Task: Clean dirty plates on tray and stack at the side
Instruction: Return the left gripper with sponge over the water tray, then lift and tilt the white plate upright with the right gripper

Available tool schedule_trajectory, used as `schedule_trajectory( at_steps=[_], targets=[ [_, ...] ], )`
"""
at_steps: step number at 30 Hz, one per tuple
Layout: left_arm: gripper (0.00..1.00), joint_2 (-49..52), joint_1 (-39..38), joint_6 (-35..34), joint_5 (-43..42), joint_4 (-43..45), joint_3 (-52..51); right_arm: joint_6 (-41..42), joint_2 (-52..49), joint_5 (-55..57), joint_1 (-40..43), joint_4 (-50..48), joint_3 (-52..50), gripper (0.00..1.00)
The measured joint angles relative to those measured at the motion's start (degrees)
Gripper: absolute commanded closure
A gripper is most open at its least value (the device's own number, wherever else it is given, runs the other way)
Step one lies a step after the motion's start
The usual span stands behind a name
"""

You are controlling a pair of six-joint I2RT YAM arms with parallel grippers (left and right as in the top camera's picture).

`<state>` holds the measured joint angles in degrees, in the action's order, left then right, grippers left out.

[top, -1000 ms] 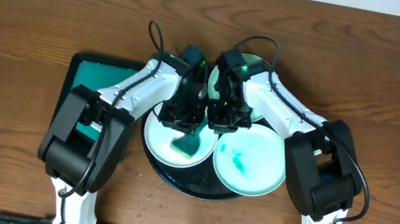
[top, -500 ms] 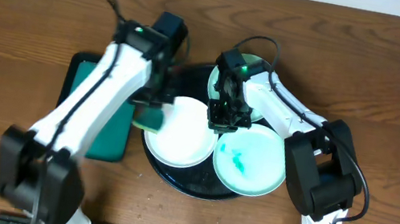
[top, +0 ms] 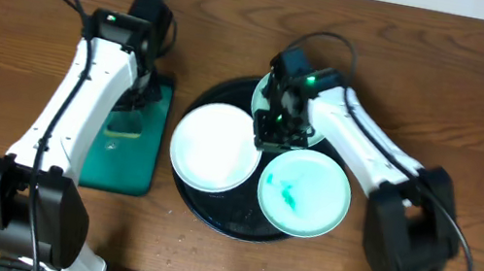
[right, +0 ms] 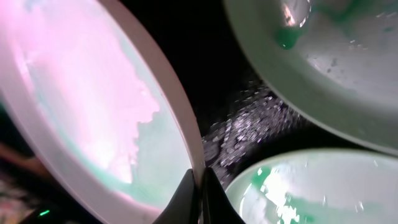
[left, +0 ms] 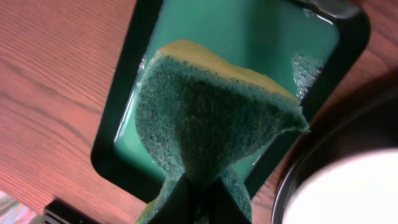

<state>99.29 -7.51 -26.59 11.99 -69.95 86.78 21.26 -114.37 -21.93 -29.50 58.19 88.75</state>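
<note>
A brown wooden counter (top: 448, 81) fills the overhead view, with 2 white arms reaching in from the near edge. The left arm (top: 66, 126) stretches to the left side and the right arm (top: 359, 140) bends in over the middle.

The black tray (top: 237, 225) sits at the centre, glossy and wet between the plates. A teal tray (top: 123, 170) lies just beside it on the left, holding a thin film of liquid with some bubbles.

2 mint plates lie on the black tray. The white plate (top: 212, 147) is held just above its left half, overhanging the rim a little, and looks clean from above. The front mint plate (top: 303, 193) is on the right front, past the rim, with a green smear left of its middle. The back mint plate (top: 258, 102) is mostly hidden under the right arm.

A green and yellow sponge (left: 211, 118) hangs over the far end of the teal tray. I cannot tell whether it touches the tray.

The left jaws are pinched tight on the sponge's upper end. The right jaws are closed thinly on the white plate's right rim, between the 2 mint plates.
</note>
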Motion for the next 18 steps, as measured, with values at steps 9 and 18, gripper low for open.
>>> schedule_trajectory(
  at_steps=[9,18],
  targets=[
    [0.93,0.07,1.46,0.28,-1.42,0.59,-0.02,2.62,7.98,-5.46,5.55,-0.46,0.0,0.99],
    [0.93,0.07,1.46,0.72,-1.57,0.79,-0.02,12.39,12.46,-8.09,13.31,4.83,0.09,0.99]
  ],
)
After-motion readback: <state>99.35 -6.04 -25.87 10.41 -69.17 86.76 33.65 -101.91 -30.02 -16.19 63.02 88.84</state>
